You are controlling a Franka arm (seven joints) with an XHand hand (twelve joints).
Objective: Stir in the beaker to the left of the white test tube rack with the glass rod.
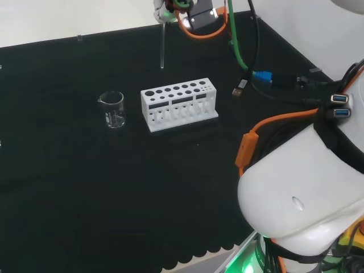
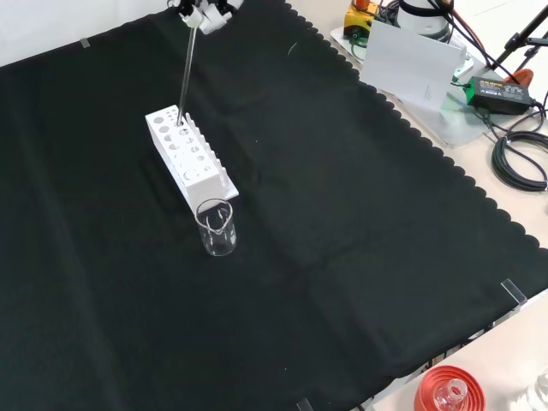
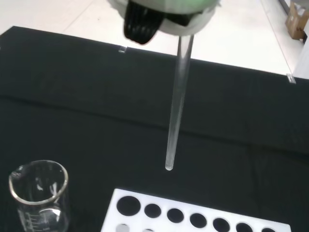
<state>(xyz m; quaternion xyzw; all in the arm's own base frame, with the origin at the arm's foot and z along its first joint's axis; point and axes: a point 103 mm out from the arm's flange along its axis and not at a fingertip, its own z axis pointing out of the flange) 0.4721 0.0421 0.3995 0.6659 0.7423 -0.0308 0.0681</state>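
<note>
Hand point(image 3: 145, 21) pinching glass rod point(image 3: 175, 116) above rack point(image 1: 179, 104); beaker point(image 1: 112, 109) beside, apart.

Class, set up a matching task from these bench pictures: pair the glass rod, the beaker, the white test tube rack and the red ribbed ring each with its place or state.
Things:
1. glass rod
2. beaker
3. white test tube rack
4. red ribbed ring

Places or states:
A. at the bench edge, off the black cloth
B. hanging upright from the hand
C. standing empty on the cloth
D. rows of round holes in its top

Pairs: 1-B, 2-C, 3-D, 4-A
</note>
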